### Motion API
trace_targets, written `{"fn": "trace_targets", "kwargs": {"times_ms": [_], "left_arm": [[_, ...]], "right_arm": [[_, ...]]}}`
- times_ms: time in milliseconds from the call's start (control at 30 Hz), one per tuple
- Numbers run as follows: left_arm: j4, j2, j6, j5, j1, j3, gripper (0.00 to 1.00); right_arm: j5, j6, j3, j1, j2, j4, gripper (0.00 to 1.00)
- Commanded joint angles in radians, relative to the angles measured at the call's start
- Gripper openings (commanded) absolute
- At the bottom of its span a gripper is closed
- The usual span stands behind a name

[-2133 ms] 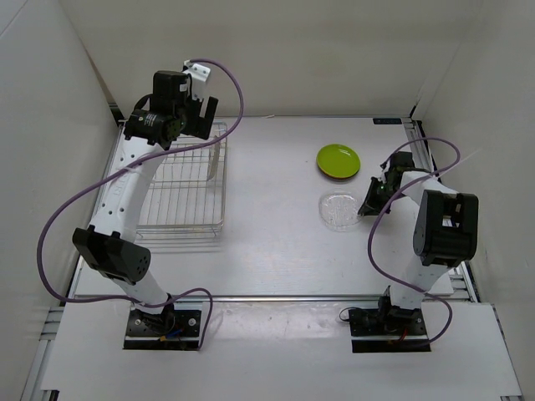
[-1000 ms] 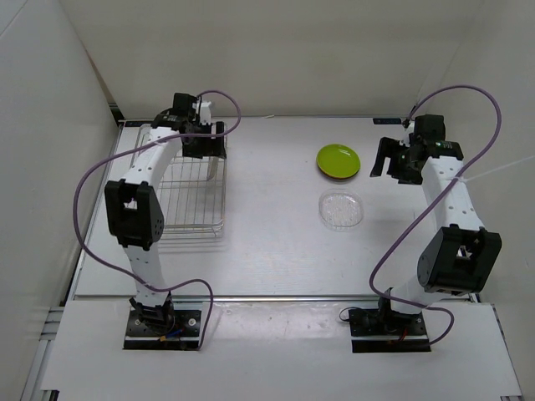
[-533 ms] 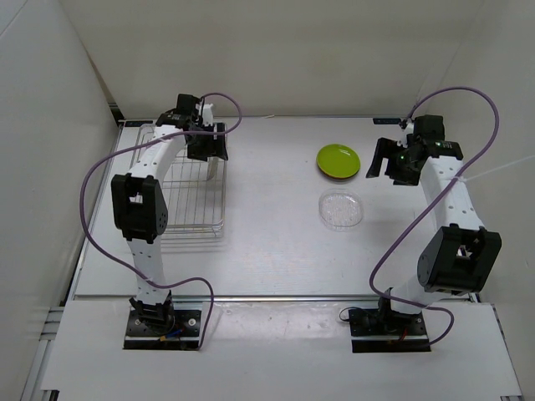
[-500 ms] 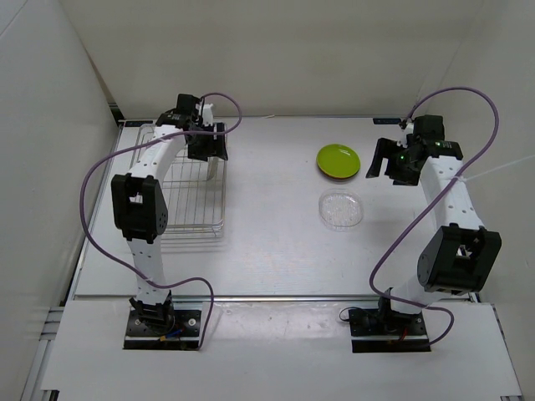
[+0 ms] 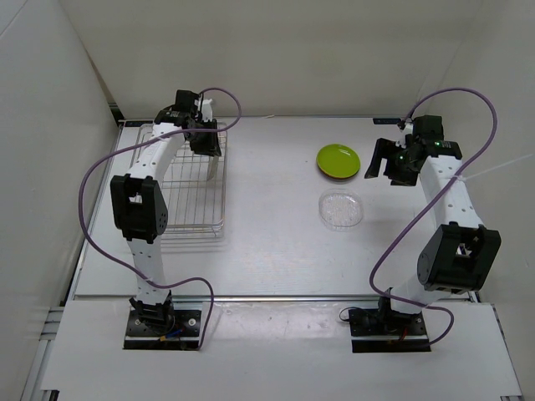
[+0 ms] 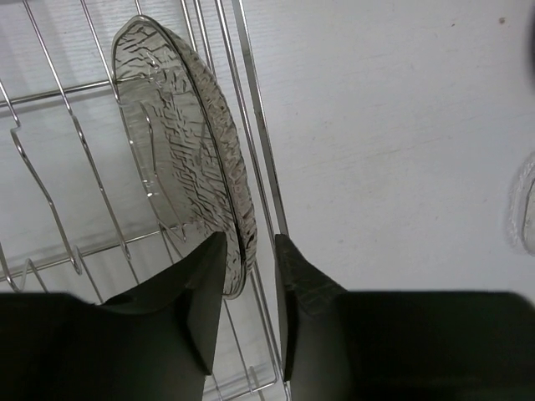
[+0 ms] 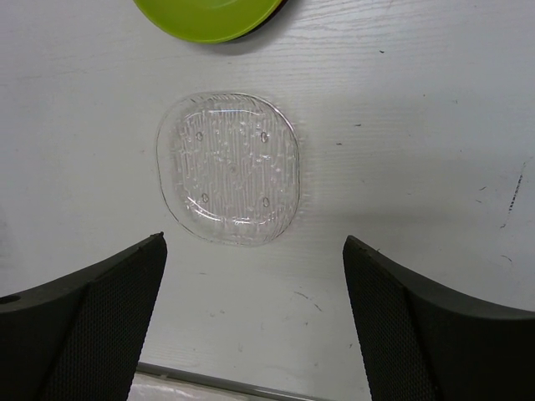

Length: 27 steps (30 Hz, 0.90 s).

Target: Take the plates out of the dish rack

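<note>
A smoky translucent ribbed plate (image 6: 180,150) stands on edge against the right side of the wire dish rack (image 6: 251,109). My left gripper (image 6: 249,276) straddles its lower rim together with the rack's side wire. The jaws are narrowed, with a gap left beside the right finger. From above, the left gripper (image 5: 206,144) hangs over the far right corner of the dish rack (image 5: 180,225). On the table lie a clear plate (image 5: 341,209) (image 7: 230,167) and a lime green plate (image 5: 338,159) (image 7: 209,12) stacked on a reddish one. The right gripper (image 5: 380,159) (image 7: 255,309) hovers open, holding nothing.
The rest of the rack shows only bare wires and prongs (image 6: 50,209). White walls close in the table on the left, back and right. The table's metal front edge (image 7: 251,386) shows at the bottom of the right wrist view.
The left jaws have narrowed around the plate's rim in the rack, and that gripper has sunk a lot. The right arm has risen and its gripper has opened.
</note>
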Motion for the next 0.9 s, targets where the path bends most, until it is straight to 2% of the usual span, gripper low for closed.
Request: {"fn": "trace_targets", "kwargs": {"times_ms": [0, 67, 167, 267, 567, 667, 767, 833, 867], "left_arm": [[0.004, -0.062, 0.000, 0.020, -0.001, 0.012, 0.37], [0.004, -0.062, 0.000, 0.020, -0.001, 0.003, 0.31], [0.004, -0.051, 0.000, 0.011, -0.001, 0.003, 0.16], [-0.005, -0.062, 0.000, 0.011, -0.001, 0.012, 0.11], [-0.050, -0.187, 0.000, -0.018, -0.001, 0.040, 0.11], [-0.106, -0.226, 0.053, 0.090, -0.001, 0.101, 0.11], [-0.243, -0.235, 0.150, 0.350, 0.027, 0.204, 0.11], [-0.344, -0.244, 0.201, 0.385, 0.027, 0.251, 0.11], [-0.379, -0.258, 0.275, 0.376, 0.004, 0.297, 0.11]], "right_arm": [[-0.018, 0.006, 0.000, -0.003, 0.008, -0.003, 0.88], [-0.027, 0.006, 0.000, -0.003, 0.008, -0.003, 0.88], [-0.027, 0.006, 0.000, -0.003, 0.008, 0.006, 0.88], [-0.027, 0.006, 0.000, -0.003, 0.008, 0.006, 0.88], [-0.038, 0.006, 0.000, -0.003, 0.008, -0.003, 0.88], [-0.038, 0.006, 0.000, -0.003, 0.008, -0.013, 0.88], [-0.038, 0.006, 0.000, -0.003, 0.018, -0.013, 0.88], [-0.047, 0.006, 0.000, -0.003, 0.018, -0.022, 0.88], [-0.047, 0.006, 0.009, -0.003, 0.018, -0.022, 0.88]]}}
